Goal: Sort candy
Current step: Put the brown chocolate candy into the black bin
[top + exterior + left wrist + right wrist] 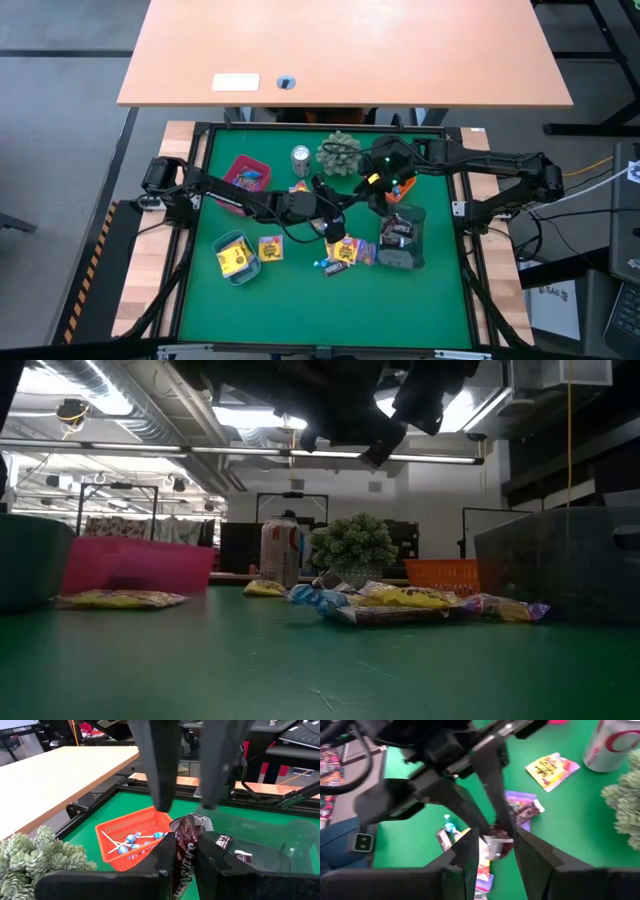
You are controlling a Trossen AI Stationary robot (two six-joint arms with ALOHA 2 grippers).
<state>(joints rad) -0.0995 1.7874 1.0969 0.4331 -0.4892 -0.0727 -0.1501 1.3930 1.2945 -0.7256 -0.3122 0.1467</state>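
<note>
Dark brown foil-wrapped mini bar [186, 851] pinched in left gripper [183, 854], aloft mid-table above the candy pile [345, 255]. Right gripper [496, 851] meets it, fingers straddling, probably gripping too. Orange mesh basket [131, 836] and clear tray [270, 847] close; front mat [320, 310] free.

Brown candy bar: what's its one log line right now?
left fingers: pinching brown candy bar | right arm: reaching to bar's top, grip unclear

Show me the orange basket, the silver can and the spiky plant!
orange basket [134, 826]: left wrist view, its near mesh wall.
silver can [300, 159]: high view, its top.
spiky plant [339, 153]: high view, its middle.
</note>
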